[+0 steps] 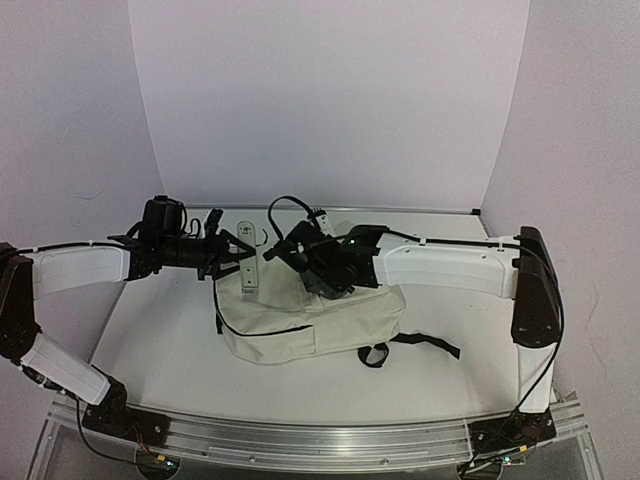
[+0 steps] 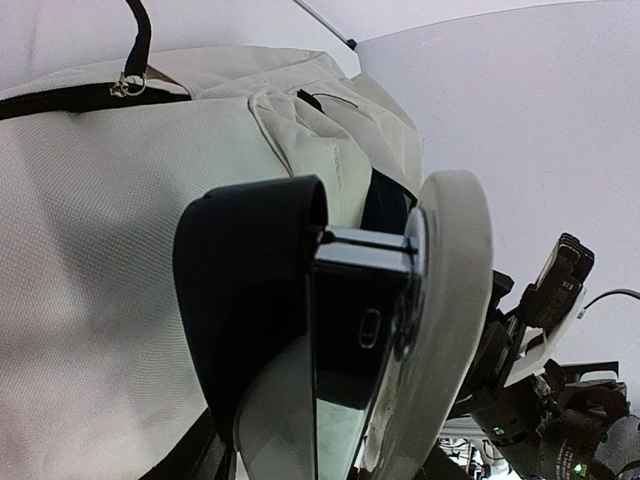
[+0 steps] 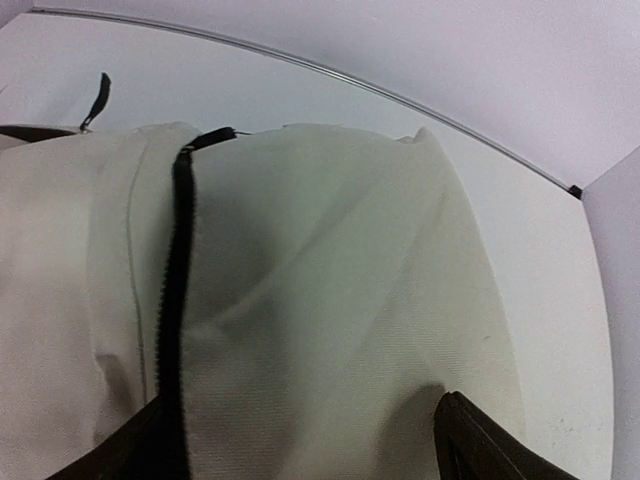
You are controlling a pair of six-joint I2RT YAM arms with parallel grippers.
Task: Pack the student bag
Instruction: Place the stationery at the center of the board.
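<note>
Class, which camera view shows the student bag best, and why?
Top external: most of the student bag shows, lying on the table, straps included. The left wrist view gives cream canvas and a zipper pull behind a black-and-white item; the right wrist view, canvas and a black zipper.

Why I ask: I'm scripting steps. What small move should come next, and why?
Probably close the right gripper on the bag fabric beside the zipper: its jaws stand wide over it, the zipper looks shut, and the left gripper holds a black-and-white item.
</note>
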